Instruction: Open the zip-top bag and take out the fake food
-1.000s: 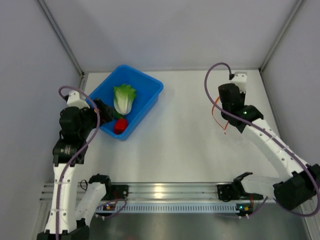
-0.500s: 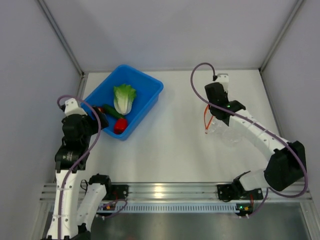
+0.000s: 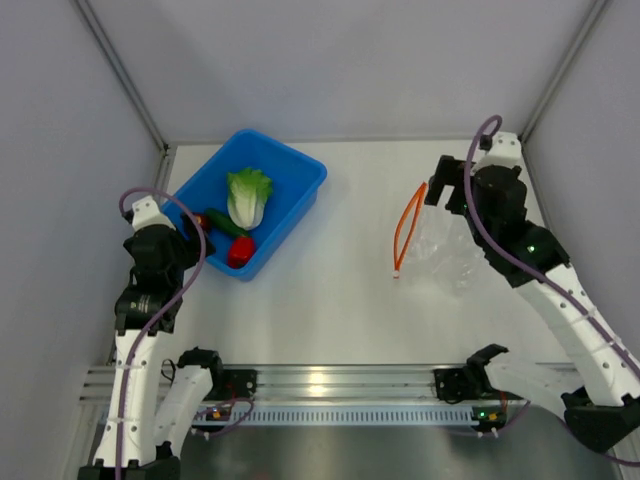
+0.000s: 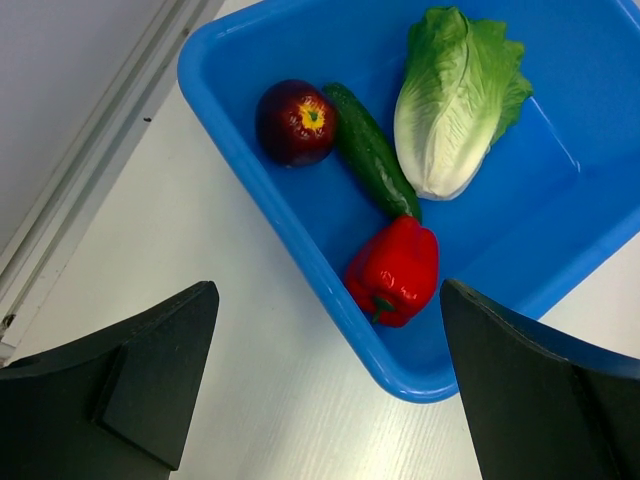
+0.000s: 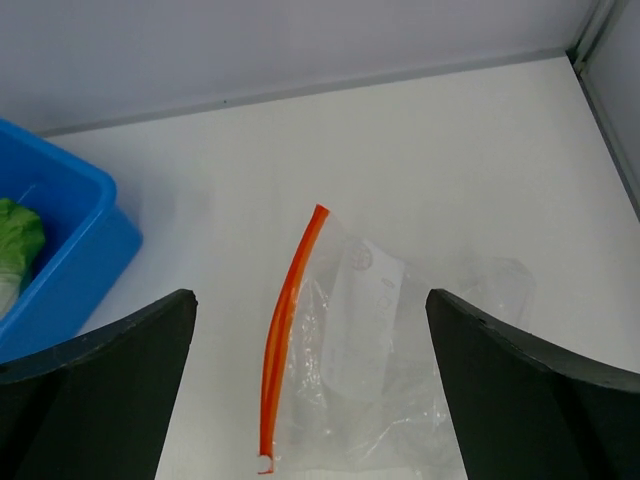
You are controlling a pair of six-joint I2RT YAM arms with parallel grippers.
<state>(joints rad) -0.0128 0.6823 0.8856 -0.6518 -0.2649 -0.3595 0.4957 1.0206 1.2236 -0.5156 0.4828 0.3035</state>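
The zip-top bag (image 3: 440, 250) lies flat on the table at the right, clear and crinkled, with its orange zipper strip (image 3: 408, 226) on its left side. Nothing shows inside the bag (image 5: 400, 350). My right gripper (image 3: 448, 196) hangs above it, open, its jaws wide apart over the bag (image 5: 310, 300) and not touching it. The fake food lies in the blue bin: lettuce (image 4: 455, 100), cucumber (image 4: 372, 150), red pepper (image 4: 395, 270) and a dark red round piece (image 4: 295, 122). My left gripper (image 4: 328, 330) is open and empty over the bin's near corner.
The blue bin (image 3: 303, 172) stands at the back left, set at an angle, its near rim (image 4: 250, 170) under my left gripper (image 3: 192, 232). Grey walls close in the table on three sides. A metal rail (image 3: 340, 385) runs along the near edge.
My right gripper has opened and let go of the bag, then risen. The bag now lies spread on the table. The left arm has hardly moved.
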